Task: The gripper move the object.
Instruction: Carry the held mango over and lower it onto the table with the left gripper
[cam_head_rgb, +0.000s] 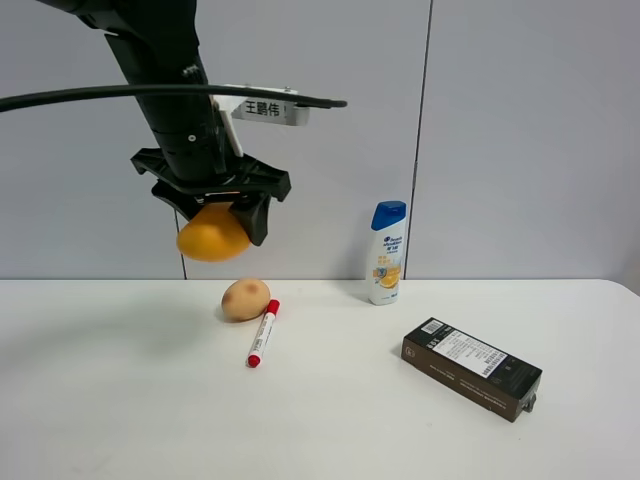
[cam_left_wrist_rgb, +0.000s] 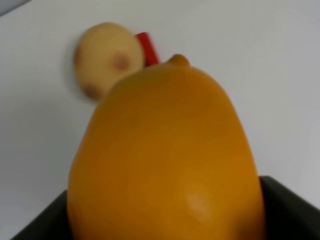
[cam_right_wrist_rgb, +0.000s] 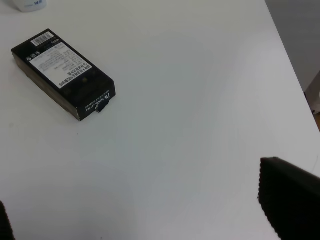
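Note:
My left gripper (cam_head_rgb: 220, 228), a black claw on a black arm with a white tag, is shut on the orange-yellow mango (cam_head_rgb: 205, 243) and holds it in the air above the table's back left. The mango fills the left wrist view (cam_left_wrist_rgb: 170, 160), with a black finger (cam_left_wrist_rgb: 292, 205) at its side. A tan potato (cam_head_rgb: 245, 298) and a red-and-white marker (cam_head_rgb: 263, 332) lie on the table just below and to the right of it. My right gripper (cam_right_wrist_rgb: 132, 200) is open and empty above the table's right side; it is out of the exterior view.
A white-and-blue shampoo bottle (cam_head_rgb: 386, 252) stands at the back centre. A black box (cam_head_rgb: 470, 367) lies flat at the right, also in the right wrist view (cam_right_wrist_rgb: 62, 72). The white table (cam_head_rgb: 120, 400) ends at its right edge (cam_right_wrist_rgb: 295, 65).

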